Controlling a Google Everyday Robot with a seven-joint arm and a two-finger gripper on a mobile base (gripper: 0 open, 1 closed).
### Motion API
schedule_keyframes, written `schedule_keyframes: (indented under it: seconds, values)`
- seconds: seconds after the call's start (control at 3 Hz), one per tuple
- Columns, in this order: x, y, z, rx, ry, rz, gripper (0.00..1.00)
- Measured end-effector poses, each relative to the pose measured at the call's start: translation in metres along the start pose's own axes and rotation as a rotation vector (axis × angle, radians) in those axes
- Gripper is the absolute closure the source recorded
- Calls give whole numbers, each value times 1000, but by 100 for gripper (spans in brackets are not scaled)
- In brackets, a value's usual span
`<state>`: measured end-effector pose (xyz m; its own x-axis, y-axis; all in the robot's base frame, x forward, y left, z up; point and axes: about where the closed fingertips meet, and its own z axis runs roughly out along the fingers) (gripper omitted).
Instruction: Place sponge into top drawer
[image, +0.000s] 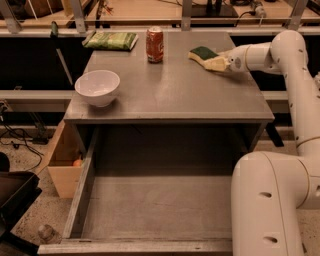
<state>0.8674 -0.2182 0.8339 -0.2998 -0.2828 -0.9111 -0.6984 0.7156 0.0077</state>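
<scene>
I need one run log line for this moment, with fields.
tool: at sponge, far right of cabinet top | top drawer: pulled open | sponge: not yet in drawer

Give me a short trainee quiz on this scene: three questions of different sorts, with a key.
1. Multiple choice: where is the gripper? A) at the sponge on the far right of the cabinet top; B) over the white bowl; C) down at the wooden box by the floor.
2. True or false: the top drawer stands pulled open below the cabinet top.
3. Fill in: between the green packet and the sponge stands a red ____.
Key: 1 A. 2 true. 3 soda can.
</scene>
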Motion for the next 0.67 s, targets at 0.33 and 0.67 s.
schedule_keyframes:
  seconds: [0.33,0.67]
  values:
    - [0,0,0,0,0,0,100]
    - [0,0,0,0,0,0,100]
